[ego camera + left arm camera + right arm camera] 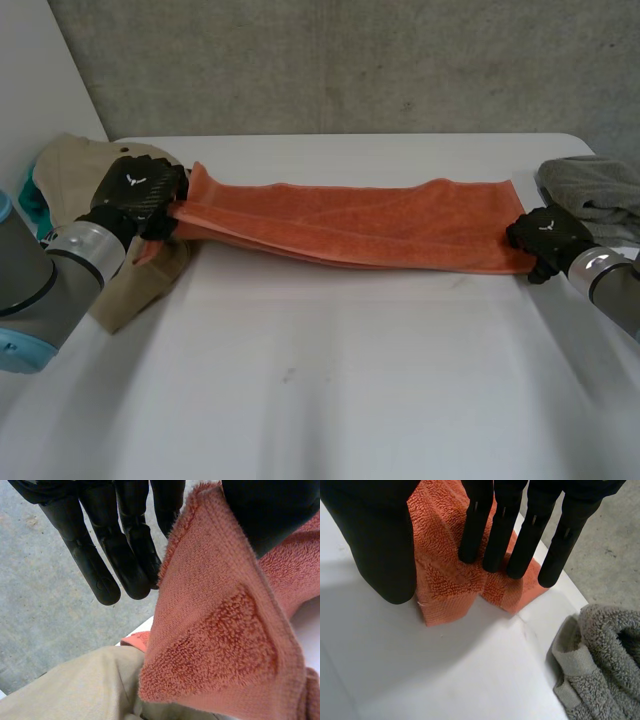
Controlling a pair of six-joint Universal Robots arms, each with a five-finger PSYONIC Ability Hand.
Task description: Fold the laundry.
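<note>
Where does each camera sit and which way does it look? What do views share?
Head view: behind the arms, looking down at the white table; both arms, left hand pinching an end of the orange towel, right hand open at the other end.
Left wrist view: on that wrist, along the palm; own fingers and thumb, beige cloth beneath the towel.
Right wrist view: on that wrist, along the palm; own fingers and thumb, grey towel beside.
Shared: the orange towel in all three.
</note>
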